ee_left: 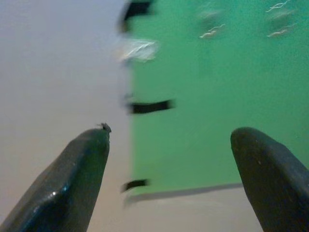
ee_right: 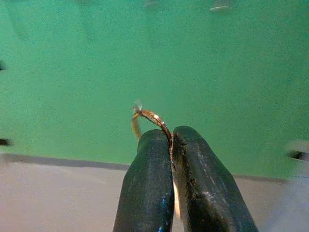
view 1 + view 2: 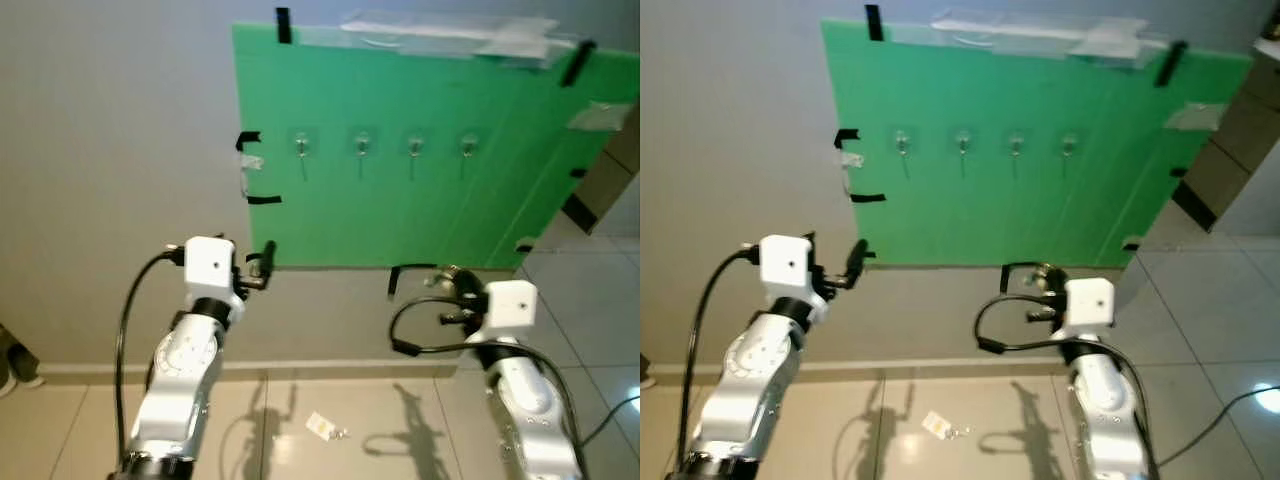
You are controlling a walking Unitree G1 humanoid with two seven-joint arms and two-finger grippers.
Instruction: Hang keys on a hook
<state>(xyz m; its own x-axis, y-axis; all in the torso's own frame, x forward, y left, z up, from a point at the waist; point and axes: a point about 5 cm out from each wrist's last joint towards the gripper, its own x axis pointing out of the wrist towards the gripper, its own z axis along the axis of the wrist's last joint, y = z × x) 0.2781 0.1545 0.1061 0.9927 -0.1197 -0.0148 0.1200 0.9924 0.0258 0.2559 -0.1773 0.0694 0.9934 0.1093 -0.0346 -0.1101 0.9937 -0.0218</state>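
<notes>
Green board (image 3: 400,230) before raised right pincer (image 2: 171,137)

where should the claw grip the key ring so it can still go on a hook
Grip it low on one side of the loop, as the right claw does now: its fingers are pinched on the lower arc of the key ring, and the upper arc stands free above the tips, facing the green board. That open arc could slip over a hook from the front.

Left claw (image 1: 169,179) spread wide, green board (image 1: 217,96) ahead; grey wall (image 1: 58,72)
</notes>
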